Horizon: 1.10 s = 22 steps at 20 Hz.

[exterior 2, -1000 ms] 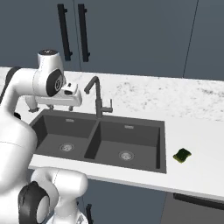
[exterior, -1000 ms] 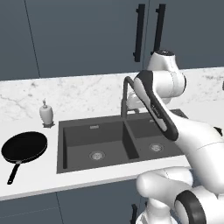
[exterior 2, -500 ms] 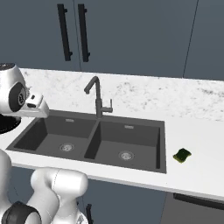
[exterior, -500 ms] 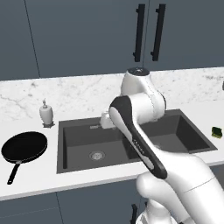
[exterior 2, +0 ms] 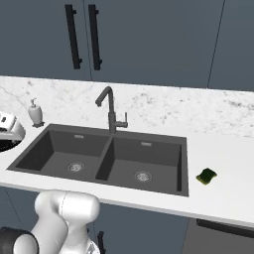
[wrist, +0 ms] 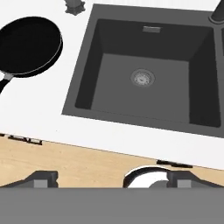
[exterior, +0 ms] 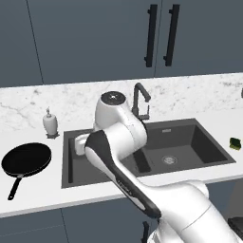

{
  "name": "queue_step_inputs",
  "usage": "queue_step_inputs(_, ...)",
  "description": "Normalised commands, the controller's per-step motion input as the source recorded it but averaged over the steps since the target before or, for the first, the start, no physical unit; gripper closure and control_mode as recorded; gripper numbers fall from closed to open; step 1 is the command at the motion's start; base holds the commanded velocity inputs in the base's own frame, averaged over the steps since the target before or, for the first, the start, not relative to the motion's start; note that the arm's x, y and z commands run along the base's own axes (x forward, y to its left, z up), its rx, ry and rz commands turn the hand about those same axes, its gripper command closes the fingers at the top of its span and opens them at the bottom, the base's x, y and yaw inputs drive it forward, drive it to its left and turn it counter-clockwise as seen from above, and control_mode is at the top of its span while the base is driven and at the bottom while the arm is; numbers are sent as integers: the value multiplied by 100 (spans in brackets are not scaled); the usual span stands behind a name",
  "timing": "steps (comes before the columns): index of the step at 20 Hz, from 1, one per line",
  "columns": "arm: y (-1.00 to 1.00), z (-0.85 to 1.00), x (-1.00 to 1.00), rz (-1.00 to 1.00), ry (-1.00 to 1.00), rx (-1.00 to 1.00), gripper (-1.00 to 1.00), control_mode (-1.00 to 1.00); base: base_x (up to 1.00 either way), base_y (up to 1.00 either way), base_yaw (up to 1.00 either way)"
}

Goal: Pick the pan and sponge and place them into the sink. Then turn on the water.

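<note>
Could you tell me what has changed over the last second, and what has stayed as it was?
The white arm has swung left, from over the right basin towards the round black frying pan; its open gripper now looks down over the left basin. Nothing was grasped or released. The pan, the green-and-yellow sponge and the dark grey double-basin sink are unmoved; no water runs.

pan (wrist: 29,41) handle: cut by left edge | sink (exterior: 199,142) left basin: in full view

Black pan (exterior: 27,159) flat on counter left of sink (exterior: 190,142), handle toward front edge. Green-yellow sponge (exterior 2: 207,176) on counter right of sink. Both dark grey basins dry.
</note>
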Motion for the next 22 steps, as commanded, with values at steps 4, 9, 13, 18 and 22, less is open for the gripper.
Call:
queue_step_inputs(4,85,-4,3,0,0,-2,-100,-100,0,0,0)
queue_step_inputs(9,94,-13,6,0,2,0,-100,-100,0,0,0)
queue_step_inputs(13,94,-22,7,0,5,0,-100,-100,0,0,0)
queue_step_inputs(18,86,-24,11,0,6,0,-100,-100,0,0,0)
queue_step_inputs(22,72,-40,13,0,4,3,-100,-100,0,0,0)
